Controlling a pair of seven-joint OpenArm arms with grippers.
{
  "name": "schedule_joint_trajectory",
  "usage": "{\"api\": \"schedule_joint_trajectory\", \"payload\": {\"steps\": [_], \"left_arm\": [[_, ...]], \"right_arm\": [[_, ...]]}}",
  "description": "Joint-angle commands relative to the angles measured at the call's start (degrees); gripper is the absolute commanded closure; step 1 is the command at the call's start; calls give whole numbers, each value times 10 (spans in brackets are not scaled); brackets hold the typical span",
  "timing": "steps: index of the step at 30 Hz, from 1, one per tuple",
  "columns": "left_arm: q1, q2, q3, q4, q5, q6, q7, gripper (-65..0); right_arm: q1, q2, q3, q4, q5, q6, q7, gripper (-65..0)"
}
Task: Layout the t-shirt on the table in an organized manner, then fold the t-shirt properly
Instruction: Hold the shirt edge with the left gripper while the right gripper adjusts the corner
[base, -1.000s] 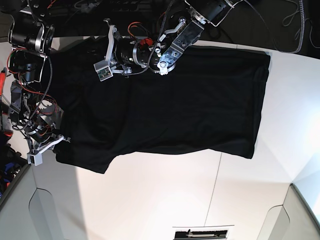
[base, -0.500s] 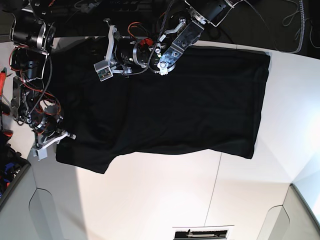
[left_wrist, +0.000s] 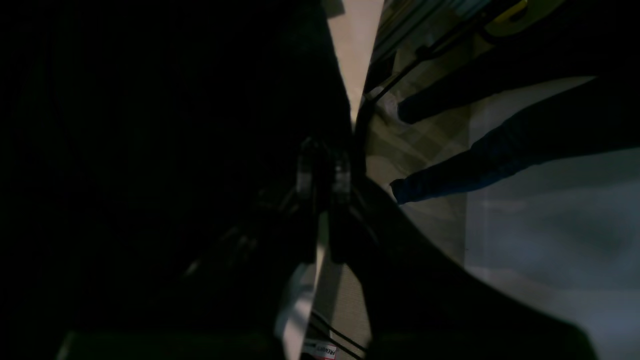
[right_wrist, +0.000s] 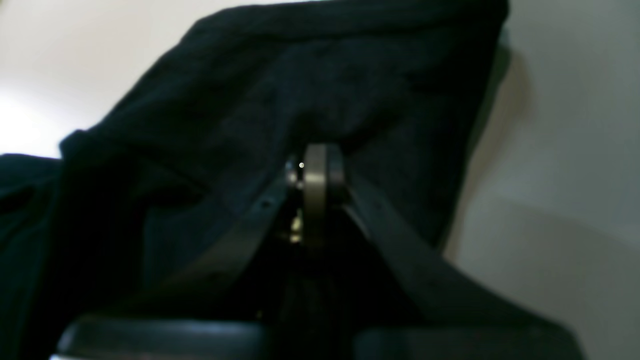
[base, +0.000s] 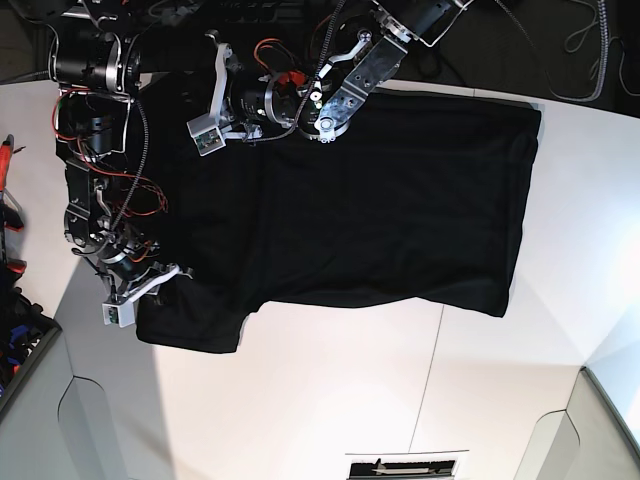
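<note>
The large black fabric t-shirt (base: 380, 200) is lying spread on the smooth white surface (base: 330, 400). The right gripper (right_wrist: 315, 167) is pinching its sleeve with closed jaws; the left gripper (left_wrist: 322, 172), jaws narrow, is hovering above it.

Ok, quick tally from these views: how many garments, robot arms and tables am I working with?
Garments: 1, the black t-shirt
Robot arms: 2, the right arm and the left arm
Tables: 1, the white table
Total: 4
</note>
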Motion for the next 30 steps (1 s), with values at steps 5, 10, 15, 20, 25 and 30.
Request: {"api": "schedule_joint_trajectory", "payload": {"steps": [5, 10, 15, 20, 25, 30], "left_arm": [[-3, 8, 2, 6, -3, -1, 3, -41], [-3, 8, 2, 6, -3, -1, 5, -41], [-3, 8, 2, 6, -3, -1, 11, -41], [-3, 8, 2, 6, -3, -1, 11, -41], [-4, 8, 2, 6, -3, -1, 11, -41], [-6, 7, 0, 6, 0, -1, 11, -41]], "right_arm": [[23, -3, -38, 8, -21, -20, 11, 0], [51, -1, -40, 8, -60, -44, 19, 0], [95, 3, -40, 9, -54, -40, -13, 0], [94, 3, -40, 73, 60, 0, -156, 0], [1, 1, -40, 246, 202, 30, -296, 0], [-135, 1, -40, 425, 229, 30, -343, 0]]}}
